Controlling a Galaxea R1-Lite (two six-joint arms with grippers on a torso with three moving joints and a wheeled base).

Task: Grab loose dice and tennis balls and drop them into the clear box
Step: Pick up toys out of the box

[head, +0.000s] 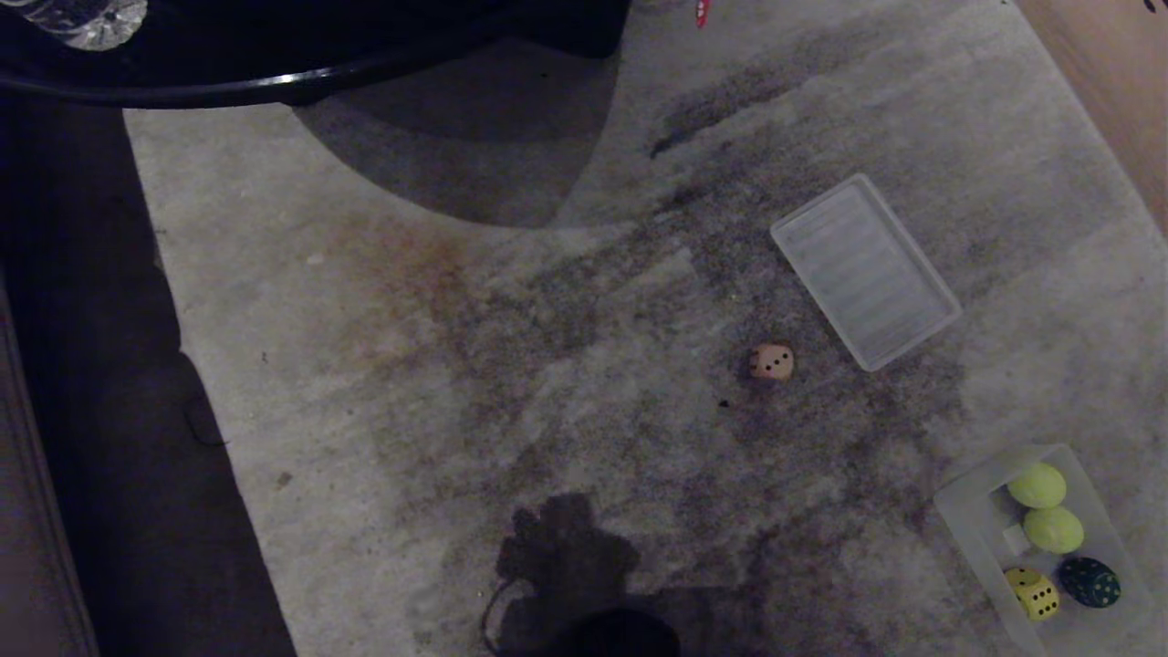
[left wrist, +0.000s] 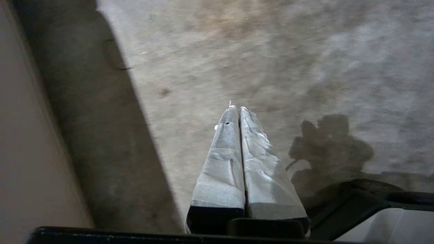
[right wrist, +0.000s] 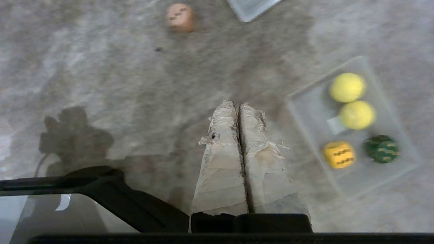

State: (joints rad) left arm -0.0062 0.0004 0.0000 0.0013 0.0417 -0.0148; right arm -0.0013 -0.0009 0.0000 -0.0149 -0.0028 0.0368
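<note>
- The head view takes in much of the stained grey carpet [head: 511, 365], yet shows neither arm; only the wrist views show the grippers.
- One pinkish-tan die [head: 772, 361] lies loose on the carpet, near one corner of the flat ribbed clear lid [head: 864, 272] but not touching it. The right wrist view catches this die [right wrist: 180, 17] too, along with just one corner of the lid [right wrist: 251, 7].
- The clear box [head: 967, 511] sits at the robot's right, well apart from the loose die. It holds two tennis balls [head: 1037, 484] side by side, a yellow die [head: 1032, 592] and a dark green die [head: 1089, 582].
- The right wrist view shows the box [right wrist: 305, 108] more fully, with a small pale tag [right wrist: 335, 124] beside one ball.
- The right gripper [right wrist: 237, 106] hangs over bare carpet beside the box, its taped fingers pressed together and holding nothing.
- The left wrist view alone shows the left gripper [left wrist: 237, 108], fingers likewise closed and empty, over bare carpet near the carpet's edge and a dark strip of floor [left wrist: 101, 135]. No task object appears there.
- A dark round table edge [head: 274, 87] shows only in the head view, at the far side.
</note>
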